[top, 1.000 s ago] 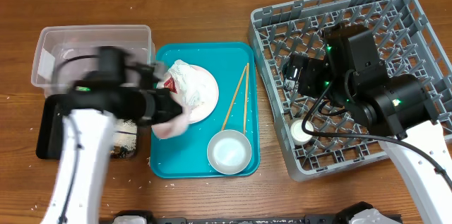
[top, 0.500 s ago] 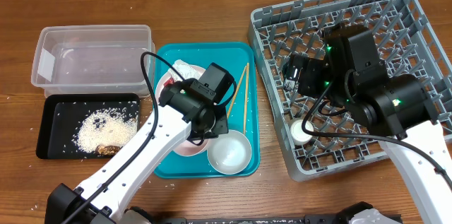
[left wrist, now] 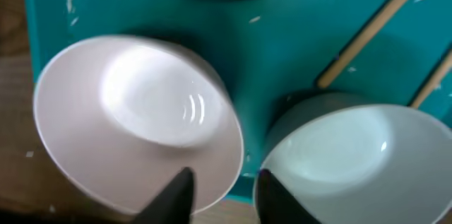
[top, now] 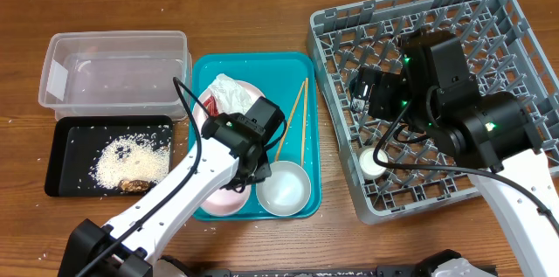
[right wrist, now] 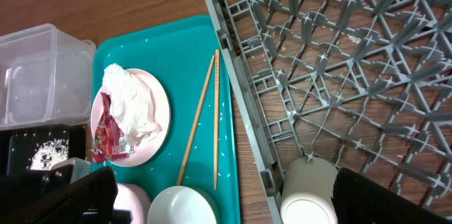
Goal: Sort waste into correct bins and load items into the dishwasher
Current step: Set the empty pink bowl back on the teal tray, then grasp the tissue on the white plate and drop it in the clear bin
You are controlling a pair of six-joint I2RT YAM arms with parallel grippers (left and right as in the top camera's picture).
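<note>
Drawn back toward the near edge of the teal tray (top: 297, 67) since half a second ago: left gripper (left wrist: 222, 185), and with it the small pink bowl (left wrist: 138, 111), now at the tray's near-left corner. Fingers (left wrist: 176, 192) moderately apart, straddling the bowl's right rim, with no visible pinch. Just right of it on the tray, the greyish-white bowl (left wrist: 346, 160). Beyond both, pale round plate (top: 253, 107) carrying crumpled white napkin (top: 229, 92) and red snack wrapper (top: 210, 102); wooden chopsticks (top: 295, 120) lying right of the plate. Left of the teal tray, clear tub (top: 113, 72) far and black tray (top: 61, 168) near — a heap of rice crumbs (top: 131, 159) in the latter. Unchanged on the right: right gripper (right wrist: 222, 181) spread wide above the grey dish rack (top: 489, 15). White cup (right wrist: 307, 196) standing in the rack's near-left part, seen between the fingers in the wrist view.
</note>
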